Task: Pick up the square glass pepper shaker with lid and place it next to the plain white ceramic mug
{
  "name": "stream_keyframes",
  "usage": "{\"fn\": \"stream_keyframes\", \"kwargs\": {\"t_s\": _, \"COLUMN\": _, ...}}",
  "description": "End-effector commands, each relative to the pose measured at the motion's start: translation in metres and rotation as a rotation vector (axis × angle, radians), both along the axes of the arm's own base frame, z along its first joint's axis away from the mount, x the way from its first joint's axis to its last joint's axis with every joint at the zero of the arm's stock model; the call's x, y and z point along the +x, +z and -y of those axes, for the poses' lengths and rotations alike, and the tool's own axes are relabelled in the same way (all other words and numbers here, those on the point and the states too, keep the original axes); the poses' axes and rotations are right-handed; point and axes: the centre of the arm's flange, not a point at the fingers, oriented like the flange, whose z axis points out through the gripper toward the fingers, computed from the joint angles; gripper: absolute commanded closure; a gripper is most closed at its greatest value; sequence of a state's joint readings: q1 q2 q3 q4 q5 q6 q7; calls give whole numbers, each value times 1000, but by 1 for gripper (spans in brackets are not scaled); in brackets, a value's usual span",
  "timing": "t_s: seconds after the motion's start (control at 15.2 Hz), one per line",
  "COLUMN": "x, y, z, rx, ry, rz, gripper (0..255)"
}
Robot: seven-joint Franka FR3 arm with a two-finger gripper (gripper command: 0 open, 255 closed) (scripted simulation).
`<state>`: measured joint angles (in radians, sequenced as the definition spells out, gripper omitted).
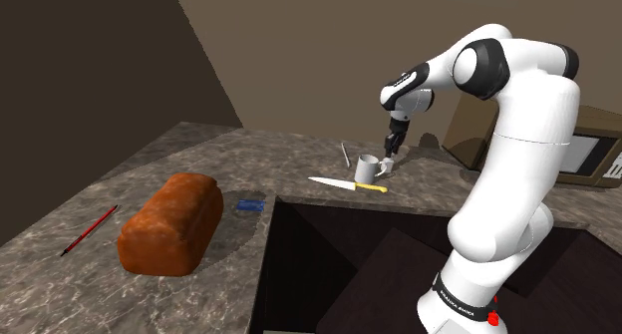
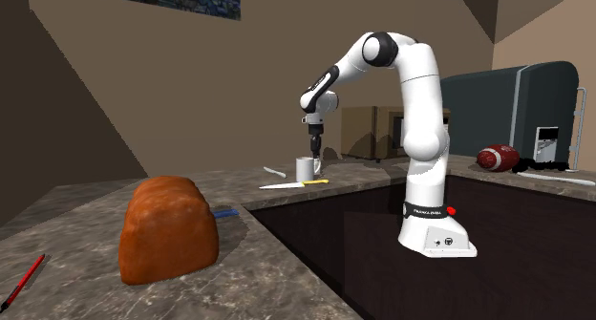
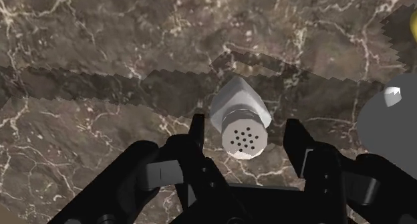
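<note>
1. Pincer (image 3: 244, 124) spread, empty (fingers flank, not touching) astride the white square lidded shaker (image 3: 235, 103).
2. It stands on the brown marbled surface (image 3: 100, 55), near the grey-white mug (image 3: 391, 122).
3. Seemingly placed: withdraw straight up, clearing the lid.

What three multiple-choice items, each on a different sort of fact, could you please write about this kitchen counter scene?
1. Where is the shaker?
A. between the gripper's fingers
B. on a shelf
C. lifted high in the air

2. What colour is the knife's handle?
A. red
B. yellow
C. green

3. How is the gripper?
A. shut on the shaker
B. shut on nothing
C. open

Answers:
1 A: the wrist view shows it between the fingers.
2 B: the handle lying by the mug is yellow.
3 C: the fingers stand apart, with a gap to the shaker on each side.
</note>
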<state>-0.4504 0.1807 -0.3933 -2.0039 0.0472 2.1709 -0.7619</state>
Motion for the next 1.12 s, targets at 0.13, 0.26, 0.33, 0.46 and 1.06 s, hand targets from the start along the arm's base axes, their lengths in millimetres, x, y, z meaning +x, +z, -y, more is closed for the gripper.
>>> {"fn": "stream_keyframes", "kwargs": {"t_s": 0.13, "x": 0, "y": 0, "z": 0, "rx": 0, "ry": 0, "rz": 0, "gripper": 0}}
{"fn": "stream_keyframes", "kwargs": {"t_s": 0.26, "x": 0, "y": 0, "z": 0, "rx": 0, "ry": 0, "rz": 0, "gripper": 0}}
{"fn": "stream_keyframes", "kwargs": {"t_s": 0.33, "x": 0, "y": 13, "z": 0, "rx": 0, "ry": 0, "rz": 0, "gripper": 0}}
{"fn": "stream_keyframes", "kwargs": {"t_s": 0.46, "x": 1, "y": 40, "z": -1, "rx": 0, "ry": 0, "rz": 0, "gripper": 0}}
{"fn": "stream_keyframes", "kwargs": {"t_s": 1.06, "x": 1, "y": 50, "z": -1, "rx": 0, "ry": 0, "rz": 0, "gripper": 0}}
